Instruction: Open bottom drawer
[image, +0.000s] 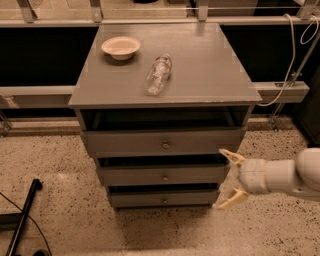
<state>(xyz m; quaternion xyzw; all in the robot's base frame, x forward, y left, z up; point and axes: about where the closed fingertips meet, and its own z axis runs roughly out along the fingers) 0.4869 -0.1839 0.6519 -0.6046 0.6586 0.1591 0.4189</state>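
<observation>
The grey cabinet has three drawer fronts stacked under its top. The bottom drawer (165, 199) is the narrowest front, near the floor, with a small round metal knob (164, 200) at its middle; it looks shut. The middle drawer (164, 176) and top drawer (162, 142) sit above it. My gripper (226, 179) is at the cabinet's right front corner, level with the middle and bottom drawers, to the right of the knob. Its two cream fingers (231, 156) are spread wide and hold nothing.
On the cabinet top (210, 75) lie a beige bowl (120, 47) and a clear plastic bottle (158, 74) on its side. A black bar (22, 215) lies on the speckled floor at the left. Cables (292, 60) hang by the rail at the right.
</observation>
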